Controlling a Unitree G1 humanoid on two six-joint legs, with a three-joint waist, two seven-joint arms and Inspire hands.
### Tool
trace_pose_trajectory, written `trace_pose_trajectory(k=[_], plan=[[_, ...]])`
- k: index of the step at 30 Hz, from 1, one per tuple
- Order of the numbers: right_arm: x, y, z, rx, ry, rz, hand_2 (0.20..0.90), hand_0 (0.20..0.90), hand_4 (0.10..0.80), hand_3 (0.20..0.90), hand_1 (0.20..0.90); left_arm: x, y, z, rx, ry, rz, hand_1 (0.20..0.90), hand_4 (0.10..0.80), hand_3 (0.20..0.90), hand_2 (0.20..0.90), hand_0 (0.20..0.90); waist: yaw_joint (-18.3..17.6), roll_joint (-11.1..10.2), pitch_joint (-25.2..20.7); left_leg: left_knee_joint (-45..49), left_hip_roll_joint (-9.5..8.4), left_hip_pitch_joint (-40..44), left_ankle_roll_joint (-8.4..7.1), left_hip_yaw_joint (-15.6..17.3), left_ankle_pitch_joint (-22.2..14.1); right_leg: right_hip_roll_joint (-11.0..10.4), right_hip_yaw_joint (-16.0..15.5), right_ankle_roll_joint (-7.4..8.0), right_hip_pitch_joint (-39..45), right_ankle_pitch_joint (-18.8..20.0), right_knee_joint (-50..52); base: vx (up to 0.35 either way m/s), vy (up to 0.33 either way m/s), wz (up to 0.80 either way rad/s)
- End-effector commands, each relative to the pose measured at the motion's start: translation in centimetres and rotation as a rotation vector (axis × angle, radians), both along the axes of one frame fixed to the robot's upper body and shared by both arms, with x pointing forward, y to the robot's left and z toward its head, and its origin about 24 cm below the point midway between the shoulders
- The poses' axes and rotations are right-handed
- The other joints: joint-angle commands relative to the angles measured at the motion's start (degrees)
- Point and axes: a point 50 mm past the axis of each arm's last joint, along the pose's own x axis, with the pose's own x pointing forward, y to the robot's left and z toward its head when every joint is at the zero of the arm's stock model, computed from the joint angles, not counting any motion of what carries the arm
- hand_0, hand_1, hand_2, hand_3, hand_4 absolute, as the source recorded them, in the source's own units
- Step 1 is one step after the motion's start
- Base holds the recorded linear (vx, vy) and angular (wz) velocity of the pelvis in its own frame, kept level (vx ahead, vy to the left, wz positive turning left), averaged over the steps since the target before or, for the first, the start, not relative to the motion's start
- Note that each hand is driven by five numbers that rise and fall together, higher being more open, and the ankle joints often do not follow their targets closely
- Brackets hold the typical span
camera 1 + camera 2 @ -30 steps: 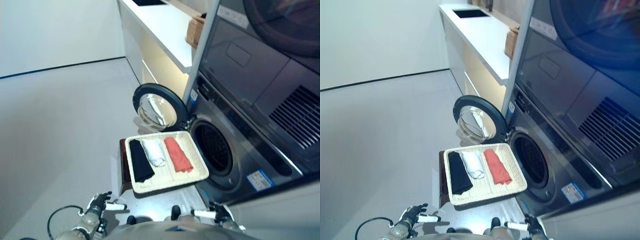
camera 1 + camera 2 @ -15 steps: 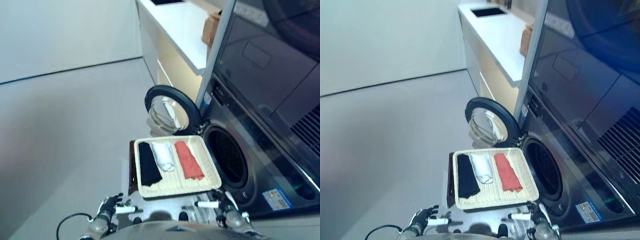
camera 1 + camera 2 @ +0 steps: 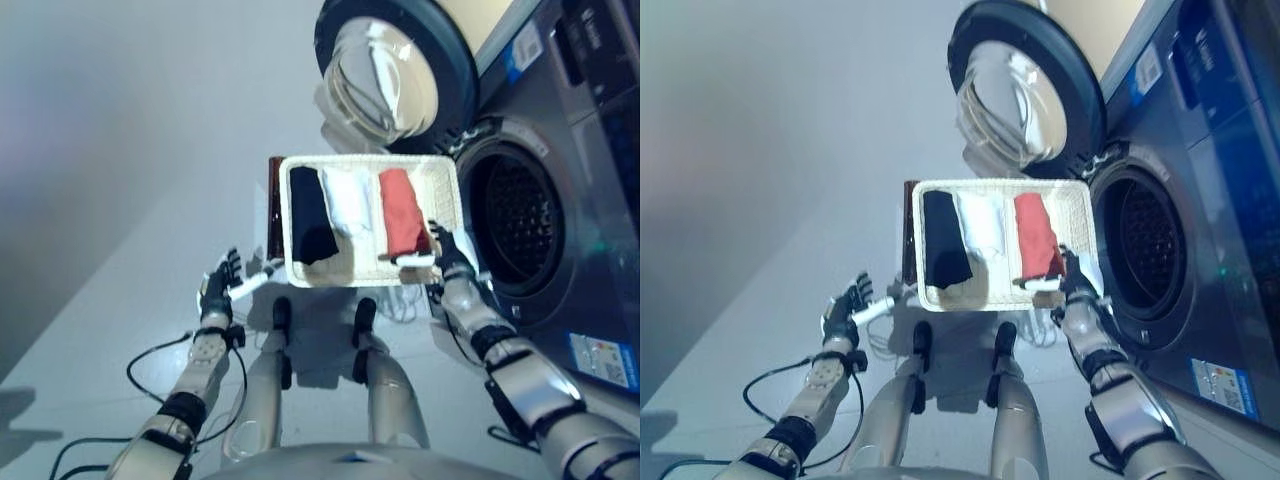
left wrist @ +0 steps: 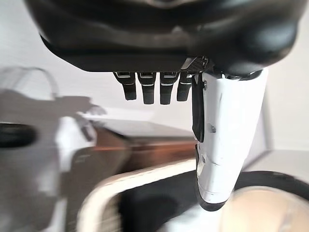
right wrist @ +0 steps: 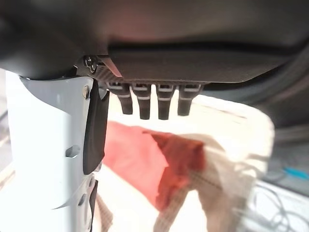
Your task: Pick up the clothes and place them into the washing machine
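Task status: not started. The black garment [image 3: 311, 215], white garment [image 3: 349, 201] and red garment [image 3: 403, 223] lie in the wicker tray [image 3: 370, 276]. The washing machine drum [image 3: 520, 216], at 3 o'clock, is empty. The left hand [image 3: 218, 286] and right hand [image 3: 449, 254] are open, holding nothing.

there were three folded clothes in one tray [image 3: 445, 175]: one black cloth [image 3: 310, 214], one white cloth [image 3: 350, 200] and one red cloth [image 3: 402, 210]. one washing machine [image 3: 560, 200] stood there with one round door [image 3: 395, 60] open. two hands showed, the left hand [image 3: 217, 290] and the right hand [image 3: 450, 258].
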Motion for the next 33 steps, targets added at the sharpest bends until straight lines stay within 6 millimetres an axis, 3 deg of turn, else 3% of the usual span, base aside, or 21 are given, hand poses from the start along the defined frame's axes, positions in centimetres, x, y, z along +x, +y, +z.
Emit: trace_pose_trajectory(k=[1,7,11,17,25,28,29,31,32,33], plan=[[1.7,-2.6,4.5,-0.124,-0.142,-0.07,0.9,0.9,0.8,0.9,0.9,1.7,1.9,5.6,0.028,-0.292,0.049,0.9,0.8,0.9,0.9,0.9,1.0,-0.7,-1.7,8.3,-0.11,-5.5,-3.87,1.0,-5.4,-1.5,-0.8,3.45,1.2,-3.5,2.7,-0.004,0.051,0.05],[2.6,-5.6,8.3,-0.247,-0.169,-0.19,0.9,0.9,0.8,0.9,0.9,2.0,0.3,8.0,0.03,-0.399,-0.024,0.9,0.8,0.9,0.9,0.9,2.4,0.8,-0.3,9.8,-1.51,-10.0,-2.13,0.4,-6.0,-1.7,0.3,3.07,-3.7,-3.6,4.8,0.007,0.064,0.0],[3.0,-6.4,10.3,-0.276,-0.212,-0.228,0.9,0.9,0.8,0.9,0.9,1.7,0.0,7.3,-0.016,-0.374,-0.019,0.9,0.8,0.9,0.9,0.9,2.7,2.1,0.7,9.3,-2.48,-11.0,-1.27,0.2,-6.2,-1.5,1.2,2.75,-5.3,-3.9,5.1,0.036,0.078,-0.03],[3.4,-6.5,11.7,-0.311,-0.244,-0.238,0.9,0.9,0.8,0.9,0.9,1.3,-0.2,6.8,-0.026,-0.353,-0.023,0.9,0.8,0.9,0.9,0.9,3.4,3.4,1.6,7.3,-3.11,-11.8,-0.94,0.1,-5.3,-1.6,1.6,2.7,-6.6,-3.5,4.2,0.024,0.039,-0.01],[3.6,-7.5,14.3,-0.369,-0.297,-0.279,0.9,0.9,0.8,0.9,0.9,1.7,-0.8,7.7,-0.036,-0.394,-0.02,0.9,0.8,0.9,0.9,0.9,4.5,5.5,3.9,6.5,-3.86,-16.2,-0.77,-0.9,-4.4,-1.7,2.4,2.4,-11.2,-3.4,4.3,0.009,0.019,0.01],[3.4,-8.5,15.7,-0.416,-0.305,-0.312,0.9,0.9,0.8,0.9,0.9,2.0,-1.0,8.3,-0.041,-0.417,-0.011,0.9,0.8,0.9,0.9,0.9,4.9,5.9,4.3,8.2,-4.24,-18.4,-0.92,-1.2,-6.7,-2.0,3.0,2.67,-13.6,-5.5,6.3,0.094,0.037,0.02],[3.2,-8.8,15.7,-0.429,-0.294,-0.325,0.546,0.546,0.547,0.546,0.546,2.0,-1.1,8.4,-0.044,-0.421,-0.013,0.9,0.8,0.9,0.9,0.9,4.9,6.1,4.5,8.7,-4.29,-19.2,-0.88,-1.2,-6.9,-2.1,3.1,2.65,-14.2,-5.6,6.6,-0.011,0.027,0.1],[3.0,-9.5,16.2,-0.451,-0.274,-0.352,0.433,0.433,0.467,0.433,0.433,2.1,-1.4,8.6,-0.05,-0.426,-0.003,0.9,0.8,0.9,0.9,0.9,5.3,6.4,4.8,9.3,-4.46,-20.5,-0.78,-1.5,-6.9,-2.2,3.2,2.54,-15.5,-5.6,7.4,-0.001,0.021,0.09],[2.9,-9.6,16.1,-0.463,-0.272,-0.355,0.2,0.2,0.3,0.2,0.2,2.1,-1.4,8.6,-0.055,-0.428,0.006,0.9,0.8,0.9,0.9,0.9,5.3,6.5,4.9,9.7,-4.56,-21.0,-0.72,-1.5,-6.9,-2.2,3.3,2.5,-16.0,-5.6,7.7,0.016,0.025,0.06],[2.9,-9.5,15.9,-0.465,-0.267,-0.354,0.2,0.2,0.3,0.2,0.2,2.1,-1.4,8.6,-0.055,-0.428,0.01,0.9,0.8,0.9,0.9,0.9,5.3,6.5,4.9,9.7,-4.66,-21.3,-0.69,-1.5,-6.9,-2.2,3.5,2.48,-16.3,-5.6,7.7,0.026,0.031,0.05]])
